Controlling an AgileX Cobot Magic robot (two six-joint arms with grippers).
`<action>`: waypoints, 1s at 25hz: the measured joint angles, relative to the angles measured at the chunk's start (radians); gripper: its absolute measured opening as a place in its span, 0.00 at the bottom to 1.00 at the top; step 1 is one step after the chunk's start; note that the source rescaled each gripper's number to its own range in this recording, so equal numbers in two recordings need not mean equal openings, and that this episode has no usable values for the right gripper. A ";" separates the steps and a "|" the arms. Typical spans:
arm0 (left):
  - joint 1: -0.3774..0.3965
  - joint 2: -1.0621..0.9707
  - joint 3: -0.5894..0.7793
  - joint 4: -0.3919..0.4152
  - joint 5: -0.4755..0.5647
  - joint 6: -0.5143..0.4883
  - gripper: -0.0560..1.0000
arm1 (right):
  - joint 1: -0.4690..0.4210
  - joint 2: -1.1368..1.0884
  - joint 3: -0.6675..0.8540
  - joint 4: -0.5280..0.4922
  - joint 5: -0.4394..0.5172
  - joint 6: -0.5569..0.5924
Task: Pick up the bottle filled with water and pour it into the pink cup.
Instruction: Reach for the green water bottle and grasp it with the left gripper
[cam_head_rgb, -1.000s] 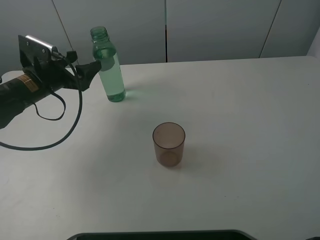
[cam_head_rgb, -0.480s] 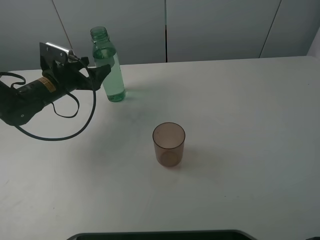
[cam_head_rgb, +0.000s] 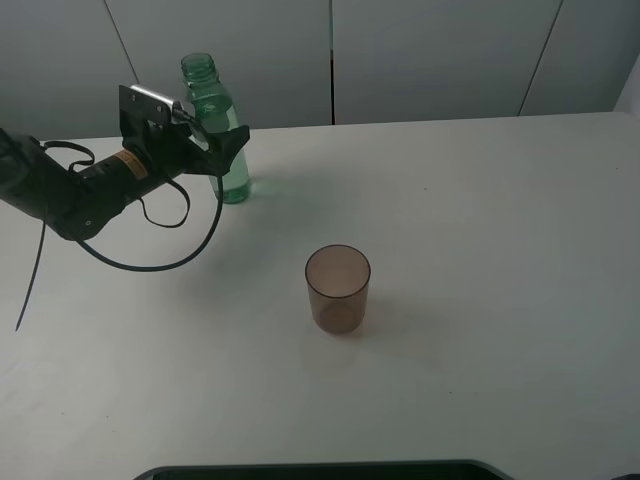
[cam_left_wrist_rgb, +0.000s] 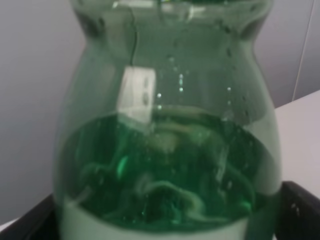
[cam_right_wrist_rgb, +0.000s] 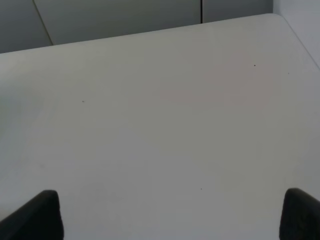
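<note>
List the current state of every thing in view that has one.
Tall green-tinted transparent plastic bottle: upright, capless, partly filled with liquid.
Small brownish-pink translucent plastic cup: upright, looks empty.
Left gripper: fingers straddle the bottle; contact unclear.
Right gripper: fingers apart, holding nothing.

White table (cam_head_rgb: 500, 250), grey panelled wall (cam_head_rgb: 430, 60) behind, soft light

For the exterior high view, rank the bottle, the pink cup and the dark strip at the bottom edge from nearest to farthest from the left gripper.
Measured from the left gripper:
1. bottle: between its fingers, at the back left of the table.
2. pink cup: mid-table, standing alone, forward and right of the gripper.
3. dark strip: at the view's bottom edge, beyond the cup.
</note>
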 joint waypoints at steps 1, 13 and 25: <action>-0.002 0.009 -0.008 -0.004 0.000 0.000 1.00 | 0.000 0.000 0.000 0.000 0.000 0.000; -0.018 0.090 -0.109 -0.012 0.016 -0.002 1.00 | 0.000 0.000 0.000 0.000 0.000 0.000; -0.022 0.138 -0.164 -0.001 0.020 -0.049 1.00 | 0.000 0.000 0.000 0.000 0.000 0.000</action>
